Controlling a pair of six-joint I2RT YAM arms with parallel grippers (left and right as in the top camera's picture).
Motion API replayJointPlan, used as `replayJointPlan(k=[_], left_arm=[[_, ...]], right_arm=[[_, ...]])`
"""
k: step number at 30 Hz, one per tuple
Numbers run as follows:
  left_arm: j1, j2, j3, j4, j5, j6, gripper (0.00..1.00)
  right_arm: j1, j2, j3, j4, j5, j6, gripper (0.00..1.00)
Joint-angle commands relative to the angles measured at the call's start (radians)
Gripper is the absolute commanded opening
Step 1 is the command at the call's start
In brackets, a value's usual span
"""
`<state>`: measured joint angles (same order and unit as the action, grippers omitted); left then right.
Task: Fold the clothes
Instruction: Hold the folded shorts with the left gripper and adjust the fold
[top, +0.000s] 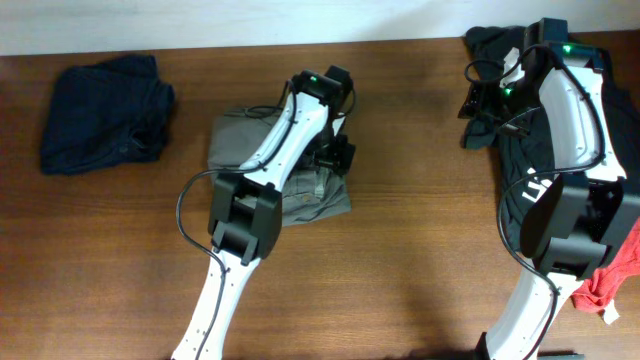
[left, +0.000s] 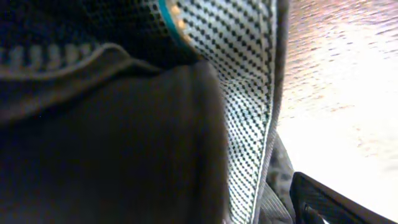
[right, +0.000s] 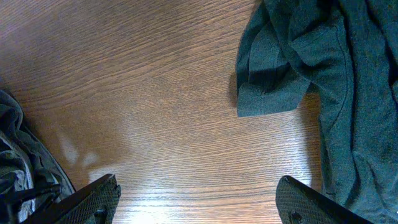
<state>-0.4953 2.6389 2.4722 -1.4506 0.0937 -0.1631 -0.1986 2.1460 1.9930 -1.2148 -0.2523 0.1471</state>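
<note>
The clothes, grey-olive shorts (top: 240, 135), lie folded in a rough square at the middle of the table. My left gripper (top: 338, 158) is down on their right edge. In the left wrist view the shorts' fabric (left: 124, 137) and checked inner lining (left: 242, 93) press close to the camera. Only one finger (left: 317, 199) shows, far out at the lower right, so the jaws stand wide apart; the other finger is hidden behind the cloth. My right gripper (right: 196, 193) hovers open over bare wood at the back right (top: 478, 103), holding nothing.
A dark navy folded garment (top: 105, 110) lies at the far left. A dark green garment (right: 311, 62) spreads at the back right (top: 500, 45), with white print (top: 525, 195) on it. A red cloth (top: 610, 285) sits at the right edge.
</note>
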Motion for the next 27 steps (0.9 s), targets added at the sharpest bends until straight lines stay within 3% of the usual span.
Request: replayJointPlan(k=[1, 9, 16, 27], left_arm=[[0.023, 0.020, 0.018, 0.000, 0.147, 0.030, 0.94], [0.022, 0.020, 0.018, 0.043, 0.132, 0.006, 0.95], [-0.004, 0.023, 0.016, 0.055, -0.092, -0.087, 0.97], [-0.063, 0.070, 0.016, 0.062, -0.274, -0.072, 0.98]], right_arm=[[0.002, 0.003, -0.008, -0.001, -0.005, -0.012, 0.85], [0.002, 0.003, -0.008, -0.004, -0.006, -0.012, 0.85], [0.002, 0.003, -0.008, -0.008, -0.005, -0.012, 0.85], [0.002, 0.004, -0.008, -0.009, -0.005, -0.021, 0.85]])
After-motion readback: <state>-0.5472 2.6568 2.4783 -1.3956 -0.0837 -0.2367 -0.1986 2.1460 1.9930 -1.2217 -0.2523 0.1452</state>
